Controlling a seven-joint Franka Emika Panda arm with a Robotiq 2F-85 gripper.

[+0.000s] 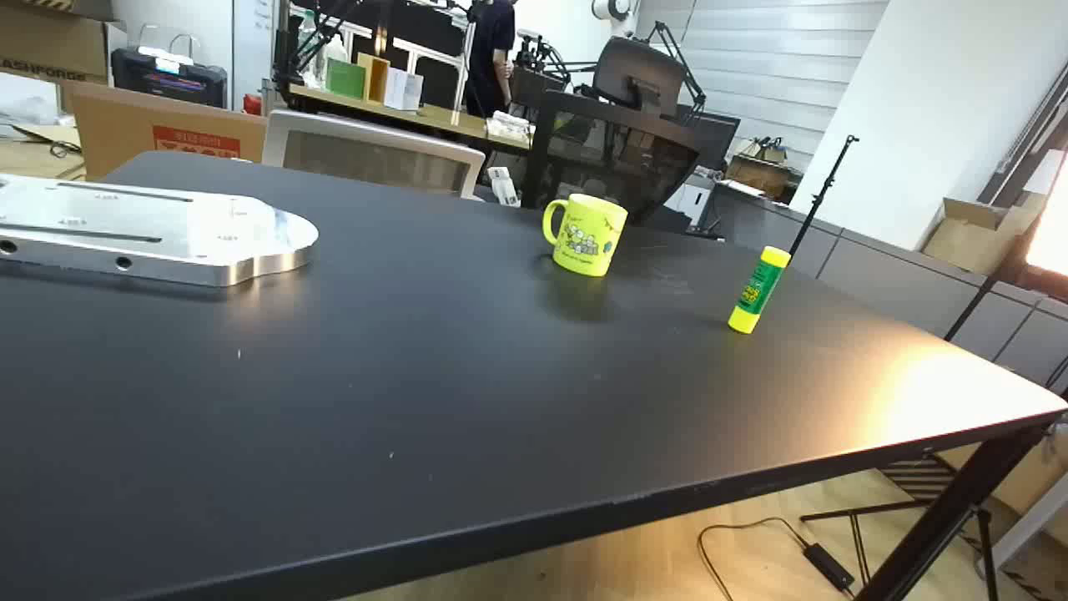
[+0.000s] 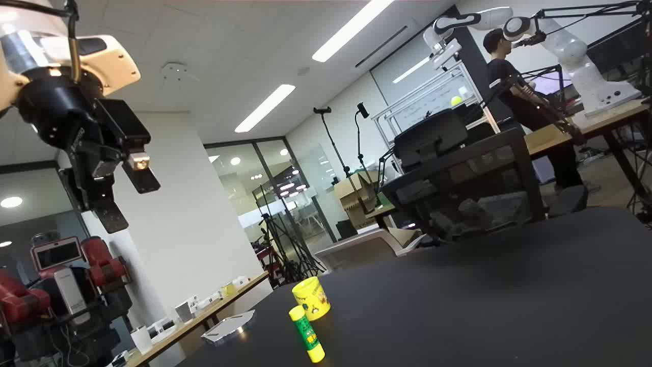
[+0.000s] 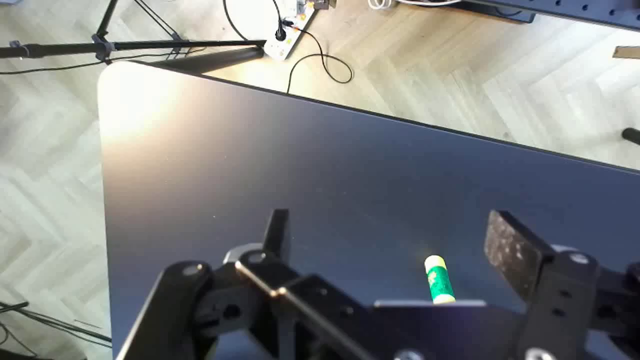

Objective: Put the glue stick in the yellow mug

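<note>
The glue stick is a slim yellow-green cylinder with a green label, standing upright on the dark table in both exterior views. The yellow mug stands upright a short way from it, handle to one side and printed marks on its wall. It also shows in an exterior view, just behind the glue stick. My gripper is open and empty, high above the table. In the wrist view the glue stick shows far below, between the spread fingers, partly hidden by the gripper body. The mug is out of the wrist view.
A silver metal plate lies on the dark table, well off from the mug. Chairs stand along the table's far edge. The table's corner and edges show in the wrist view.
</note>
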